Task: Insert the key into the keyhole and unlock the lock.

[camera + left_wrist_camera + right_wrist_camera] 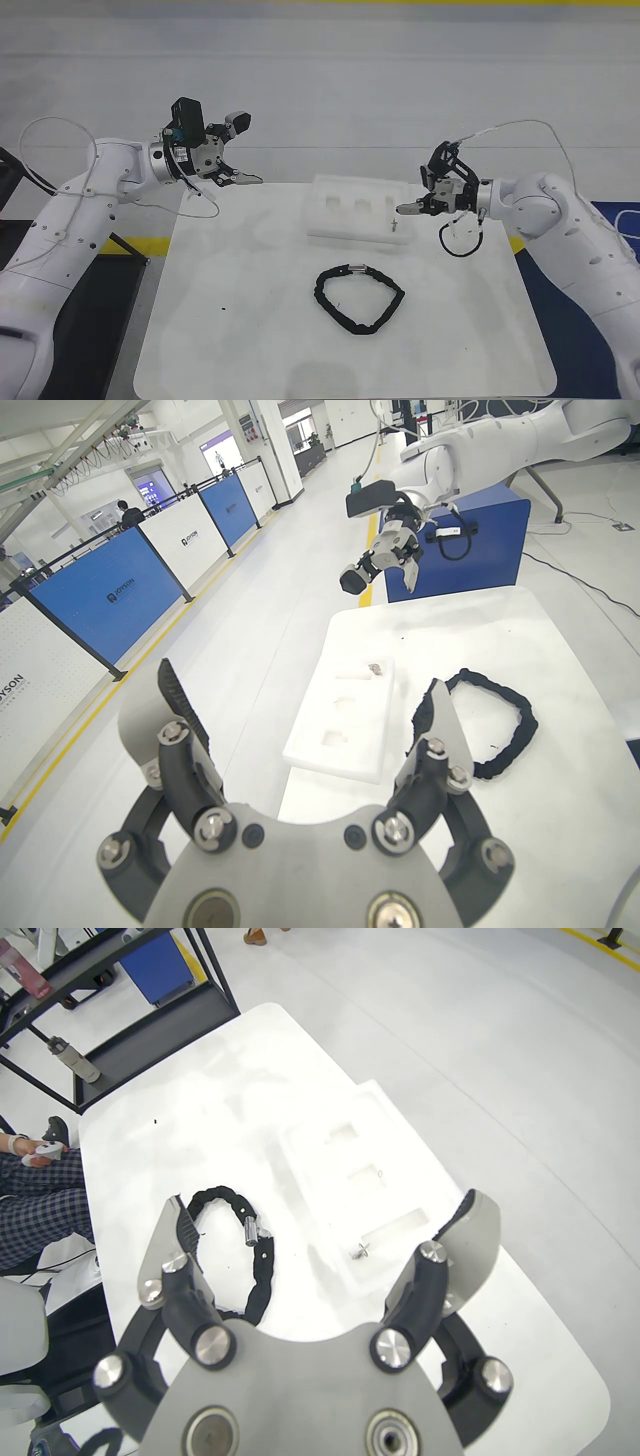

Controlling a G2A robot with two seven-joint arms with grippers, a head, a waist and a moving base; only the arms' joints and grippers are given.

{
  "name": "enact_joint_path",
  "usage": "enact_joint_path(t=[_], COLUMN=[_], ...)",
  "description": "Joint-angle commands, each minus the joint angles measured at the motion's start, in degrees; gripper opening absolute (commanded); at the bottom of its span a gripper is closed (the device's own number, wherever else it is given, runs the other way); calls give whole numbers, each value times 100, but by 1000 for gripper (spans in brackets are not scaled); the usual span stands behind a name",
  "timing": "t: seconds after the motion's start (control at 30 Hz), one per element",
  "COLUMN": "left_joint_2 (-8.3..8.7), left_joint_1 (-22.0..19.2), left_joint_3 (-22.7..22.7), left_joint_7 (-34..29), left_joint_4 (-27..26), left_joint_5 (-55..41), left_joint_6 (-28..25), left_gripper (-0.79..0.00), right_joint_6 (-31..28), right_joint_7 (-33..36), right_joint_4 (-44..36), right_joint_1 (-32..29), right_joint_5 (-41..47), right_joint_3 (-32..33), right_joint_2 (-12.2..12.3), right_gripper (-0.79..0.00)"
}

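The grey-and-black left gripper (pixel 300 680) is spread wide and holds nothing. Well apart and facing it, the matching right gripper (pixel 325 1200) is also spread wide and empty.

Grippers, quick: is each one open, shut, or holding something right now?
Left gripper: open, holding nothing.
Right gripper: open, holding nothing.

The small silvery metal key (pixel 360 1252), on the white foam tray (pixel 395 1138) just ahead of the right tool (pixel 325 1198), is too small to make out. Part of the black fabric-sleeved chain lock (pixel 257 1278) is hidden behind that tool, and its keyhole cannot be made out.
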Motion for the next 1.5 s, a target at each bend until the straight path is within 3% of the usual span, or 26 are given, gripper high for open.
enact_joint_path(t=[0.0, 0.17, 0.27, 0.5, 0.8, 0.93, 1.47], left_joint_2=[0, 0, 0, 0, 0, 0, 0], left_joint_1=[0, 0, 0, 0, 0, 0, 0], left_joint_3=[0, 0, 0, 0, 0, 0, 0], left_joint_7=[0, 0, 0, 0, 0, 0, 0], left_joint_4=[0, 0, 0, 0, 0, 0, 0], left_joint_5=[0, 0, 0, 0, 0, 0, 0], left_joint_6=[0, 0, 0, 0, 0, 0, 0], left_gripper=[0, 0, 0, 0, 0, 0, 0], right_joint_6=[190, 603, 1280, 1975, 2256, 2680, 2900], right_joint_7=[27, 56, 64, 302, 698, 1002, 1816], right_joint_4=[70, 397, 450, 739, 945, 1184, 2356], right_joint_1=[14, 27, 34, -66, -17, 52, 762], right_joint_5=[-70, 36, -249, 348, 1038, 1422, 1683], right_joint_3=[-106, -288, -396, -457, -664, -779, -1382], right_joint_2=[-61, -205, -287, -465, -760, -929, -1701], right_gripper=[0, 0, 0, 0, 0, 0, 0])
